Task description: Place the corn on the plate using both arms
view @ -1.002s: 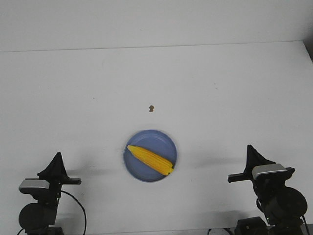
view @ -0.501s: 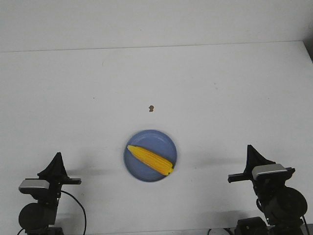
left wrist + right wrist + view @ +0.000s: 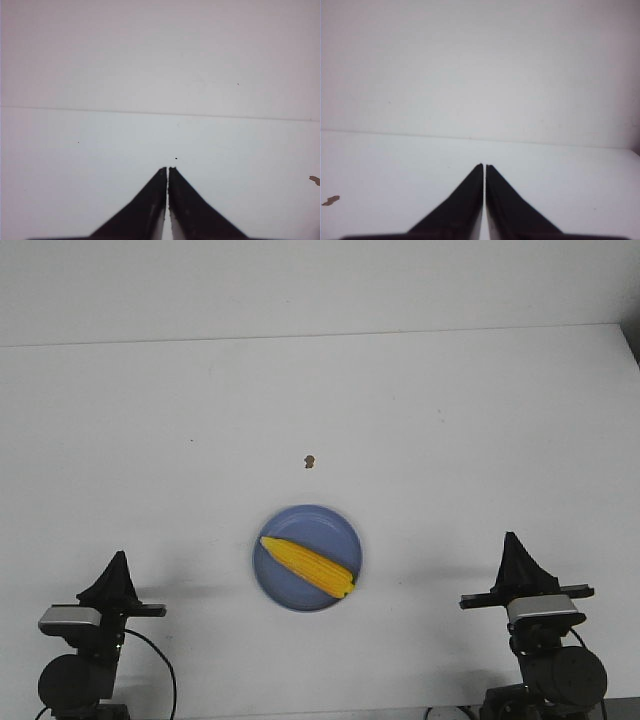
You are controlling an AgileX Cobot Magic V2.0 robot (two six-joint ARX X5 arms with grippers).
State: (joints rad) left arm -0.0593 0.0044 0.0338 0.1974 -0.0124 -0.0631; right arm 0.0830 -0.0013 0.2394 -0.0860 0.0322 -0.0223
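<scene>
My left gripper (image 3: 167,170) has its fingers pressed together with only a hairline slit between them, holding nothing and pointing out over bare white tabletop (image 3: 100,150). My right gripper (image 3: 484,167) is the same: fingers closed tip to tip, nothing between them. In the front view the left gripper (image 3: 118,558) sits low at the near left edge and the right gripper (image 3: 512,538) at the near right edge, both well apart from the plate (image 3: 290,595).

The corn (image 3: 307,566) lies on the blue plate between the two arms, set diagonally, its narrow end toward the left rim and its blunt end reaching the right rim. A small brown speck (image 3: 310,461) rests on the tabletop just beyond the plate; it shows at the edge of both wrist views too.

Compared with a second ago, my right arm has turned to face squarely forward, its camera module now level; the left arm, corn and plate are unchanged.
</scene>
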